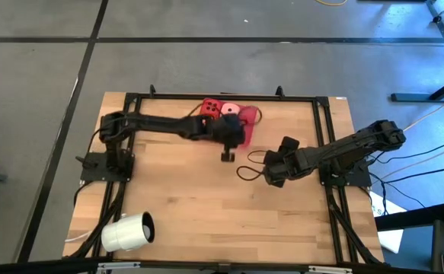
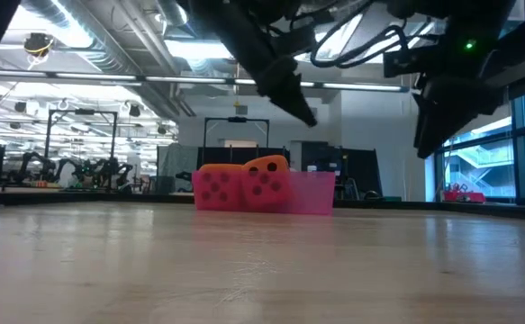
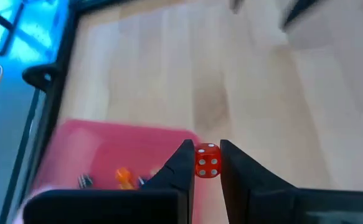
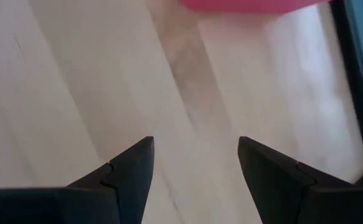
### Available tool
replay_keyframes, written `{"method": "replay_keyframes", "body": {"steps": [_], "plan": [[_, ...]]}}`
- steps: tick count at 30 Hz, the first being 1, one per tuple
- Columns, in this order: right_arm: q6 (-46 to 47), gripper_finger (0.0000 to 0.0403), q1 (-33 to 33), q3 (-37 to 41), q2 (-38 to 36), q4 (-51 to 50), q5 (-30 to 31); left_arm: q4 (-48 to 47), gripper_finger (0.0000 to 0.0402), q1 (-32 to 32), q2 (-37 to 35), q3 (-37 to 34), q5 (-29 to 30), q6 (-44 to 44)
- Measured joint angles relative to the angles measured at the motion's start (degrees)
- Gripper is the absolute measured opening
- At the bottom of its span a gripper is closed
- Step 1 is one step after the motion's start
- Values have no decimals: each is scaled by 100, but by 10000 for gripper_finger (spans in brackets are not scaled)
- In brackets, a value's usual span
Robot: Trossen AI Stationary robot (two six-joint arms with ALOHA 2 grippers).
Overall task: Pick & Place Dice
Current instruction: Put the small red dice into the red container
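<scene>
My left gripper point(image 1: 228, 154) hangs over the table just on the near side of the flat red tray point(image 1: 247, 116); it is shut on a red die point(image 3: 207, 160) with white pips. In the tray lie a red-orange die point(image 1: 210, 109) and a pale pink die point(image 1: 229, 111). The low view shows two orange-red dice point(image 2: 217, 189) point(image 2: 267, 184) side by side on the tray point(image 2: 314, 194). An orange die point(image 3: 124, 176) shows in the left wrist view. My right gripper point(image 1: 269, 176) waits open over bare wood right of the left one. My left gripper pinches the red die point(image 3: 207, 160) between its two fingertips point(image 3: 184, 163), one on each of two opposite faces. The fingers point down at the table. In the low view the fingers point(image 2: 300, 110) stand well above the table top; the die does not show there.
A white cup point(image 1: 128, 230) lies on its side at the table's near left corner. Loose black cable point(image 1: 248, 169) lies beside the right gripper. A black frame point(image 1: 222, 96) runs round the table top. Bare wood fills the near middle.
</scene>
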State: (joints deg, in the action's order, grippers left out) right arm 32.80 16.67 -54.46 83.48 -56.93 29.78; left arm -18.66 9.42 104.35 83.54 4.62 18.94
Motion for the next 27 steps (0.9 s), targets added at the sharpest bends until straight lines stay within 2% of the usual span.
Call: {"method": "replay_keyframes", "body": {"steps": [4,14,27], "plan": [[6,233,4,0,0,204,319,392,42,452,186,-8,-318,61],[-436,233,0,0,0,674,798,484,71,1182,538,-8,-980,-19],[-820,233,-81,0,0,894,988,916,128,1162,772,-6,-1204,534]]}}
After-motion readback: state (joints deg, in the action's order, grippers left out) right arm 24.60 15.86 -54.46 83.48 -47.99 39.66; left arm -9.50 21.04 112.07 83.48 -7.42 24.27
